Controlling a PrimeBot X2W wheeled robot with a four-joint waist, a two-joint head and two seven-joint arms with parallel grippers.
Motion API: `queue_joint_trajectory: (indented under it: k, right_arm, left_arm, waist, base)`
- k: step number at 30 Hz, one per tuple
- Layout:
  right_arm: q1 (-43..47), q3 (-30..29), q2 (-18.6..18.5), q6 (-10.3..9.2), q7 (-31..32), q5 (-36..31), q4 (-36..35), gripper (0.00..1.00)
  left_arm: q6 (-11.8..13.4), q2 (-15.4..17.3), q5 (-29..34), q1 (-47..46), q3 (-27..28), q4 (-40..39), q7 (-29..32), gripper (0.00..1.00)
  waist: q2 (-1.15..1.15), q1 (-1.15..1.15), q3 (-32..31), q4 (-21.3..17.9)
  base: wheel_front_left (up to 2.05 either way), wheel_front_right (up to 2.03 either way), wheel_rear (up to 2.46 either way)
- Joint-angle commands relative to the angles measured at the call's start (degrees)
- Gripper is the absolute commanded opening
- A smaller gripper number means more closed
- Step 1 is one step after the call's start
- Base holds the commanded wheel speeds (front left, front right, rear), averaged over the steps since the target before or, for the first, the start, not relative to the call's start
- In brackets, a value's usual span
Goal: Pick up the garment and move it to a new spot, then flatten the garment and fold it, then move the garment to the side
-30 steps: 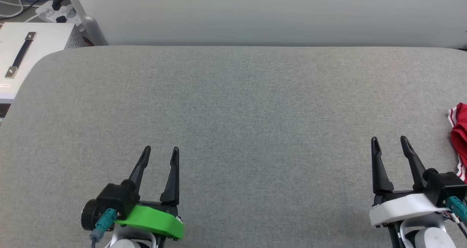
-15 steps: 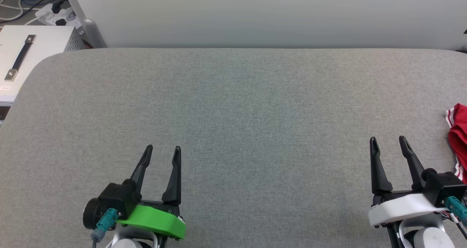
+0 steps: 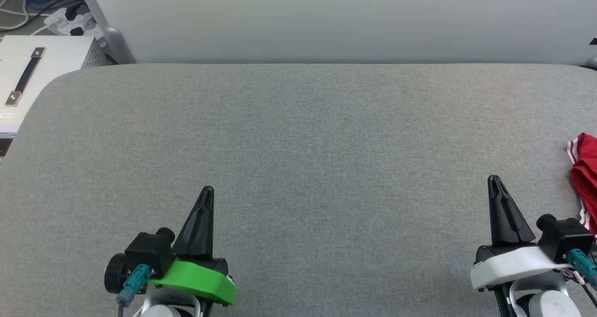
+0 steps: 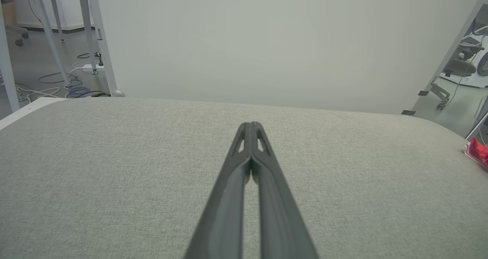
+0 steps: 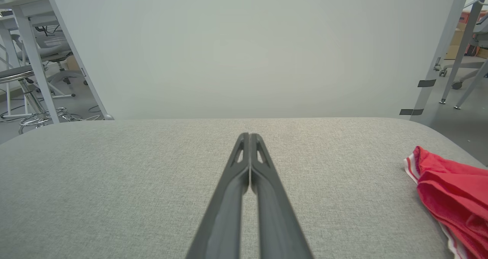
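The garment (image 3: 586,177) is a bunched red shirt with red-and-white striped trim, lying at the table's right edge and cut off by the head view; it also shows as the garment (image 5: 450,194) at the right of the right wrist view and as a red corner (image 4: 477,151) in the left wrist view. My right gripper (image 3: 494,179) hovers low at the lower right, shut with nothing in it, a short way left of the garment. My left gripper (image 3: 207,189) sits at the lower left, shut and empty. Both fingertip pairs, the left gripper (image 4: 251,125) and the right gripper (image 5: 249,135), are pressed together.
The grey fabric-covered table (image 3: 298,135) spreads wide ahead of both grippers. A pale wall panel (image 3: 326,18) stands behind its far edge. A white case with a black handle (image 3: 28,70) sits off the left corner, with cables and a power strip (image 3: 70,16) on the floor.
Both grippers have shut; their fingers stood apart in the earlier frames. The head view has drifted slightly, shifting the scene a little down and left.
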Motion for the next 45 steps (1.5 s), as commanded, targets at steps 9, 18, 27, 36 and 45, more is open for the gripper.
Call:
queue_joint_trajectory:
  k: [9,18,27,36,45]
  right_arm:
    - [0.25,0.26,0.19,-0.01,1.24,-1.08,-0.51,0.0]
    - [0.36,0.42,0.27,-0.01,2.25,-1.59,-0.76,0.0]
    - [0.48,0.58,0.35,-0.02,3.28,-2.11,-1.02,0.0]
    - [0.6,0.75,0.45,-0.02,4.41,-2.68,-1.31,0.0]
    - [0.71,0.91,0.53,-0.03,5.44,-3.2,-1.57,0.0]
  left_arm:
    - [0.81,-0.05,1.62,0.0,0.61,-0.47,1.22,0.0]
    - [1.32,-0.07,2.45,-0.01,0.99,-0.74,2.24,0.0]
    - [1.85,-0.09,3.29,-0.01,1.37,-1.01,3.29,0.0]
    - [2.42,-0.12,4.21,-0.01,1.79,-1.31,4.44,0.0]
    - [2.95,-0.14,5.05,-0.01,2.17,-1.58,5.48,0.0]
  waist:
    - [0.0,0.0,-0.35,-0.14]
    - [0.0,0.0,-0.68,-0.28]
    - [0.0,0.0,-1.01,-0.41]
    - [0.0,0.0,-1.38,-0.56]
    - [0.0,0.0,-1.71,-0.7]
  base:
    - [0.0,0.0,0.0]
    - [0.0,0.0,0.0]
    - [0.0,0.0,0.0]
    - [0.0,0.0,0.0]
    - [0.0,0.0,0.0]
